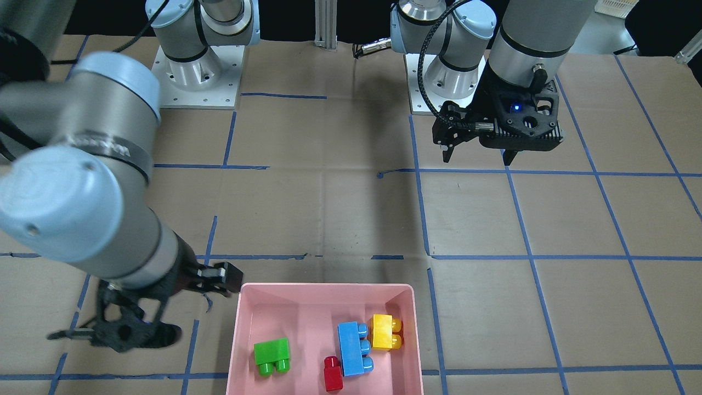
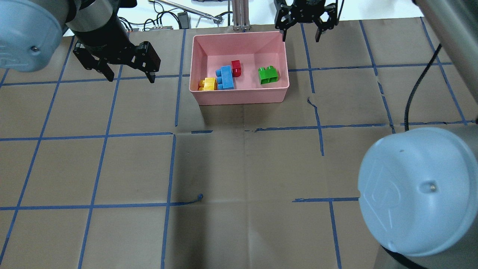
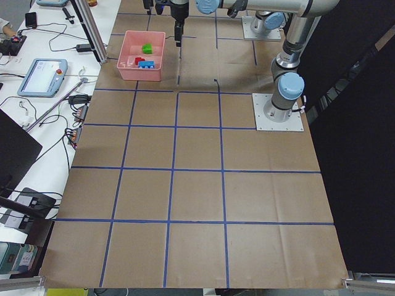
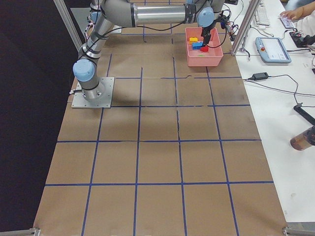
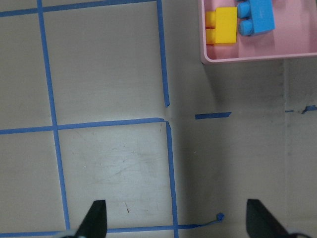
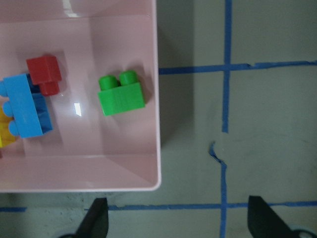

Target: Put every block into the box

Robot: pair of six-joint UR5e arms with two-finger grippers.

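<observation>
The pink box (image 2: pixel 239 98) stands at the far middle of the table. All the blocks lie inside it: green (image 2: pixel 268 74), red (image 2: pixel 236 68), blue (image 2: pixel 226 77) and yellow (image 2: pixel 209 83). My left gripper (image 2: pixel 131 79) is open and empty, hovering over the table left of the box. My right gripper (image 2: pixel 301 39) is open and empty, just beyond the box's far right corner. The left wrist view shows the yellow block (image 5: pixel 227 25) and blue block (image 5: pixel 257 16) in the box's corner. The right wrist view shows the green block (image 6: pixel 121 96), red block (image 6: pixel 44 72) and blue block (image 6: pixel 22 106).
The table is covered in brown paper with a blue tape grid (image 2: pixel 173 134). An aluminium post (image 2: pixel 239 15) stands just behind the box. The arm bases (image 1: pixel 197 71) sit at the robot's edge. A side desk with tablets (image 4: pixel 273 49) and cables runs past the box's end.
</observation>
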